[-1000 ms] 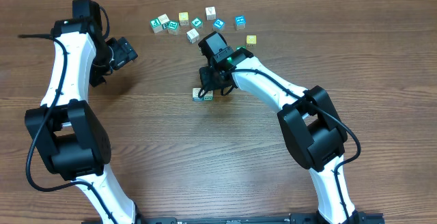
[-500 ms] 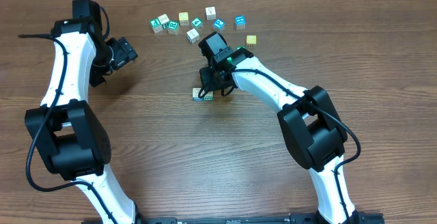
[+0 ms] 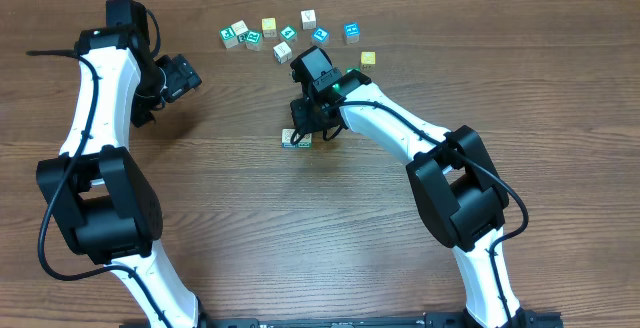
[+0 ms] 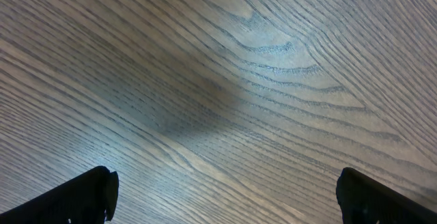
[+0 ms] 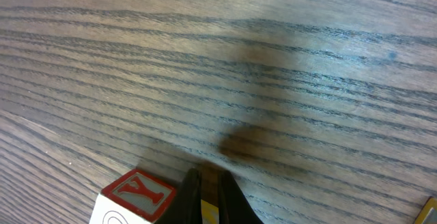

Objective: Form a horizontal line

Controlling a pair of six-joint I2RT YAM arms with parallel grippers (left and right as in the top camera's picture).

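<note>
Two small cubes lie side by side at mid-table, a short start of the horizontal line. My right gripper hangs low just to their right, its fingers pressed together. In the right wrist view the shut gripper stands right beside a white cube with a red Y face. A yellow sliver shows in the narrow slit between the fingers; I cannot tell what it is. My left gripper is far off at the left, wide open over bare wood.
Several loose cubes, white, teal and yellow, are scattered along the back of the wooden table. A yellow one lies close behind my right arm.
</note>
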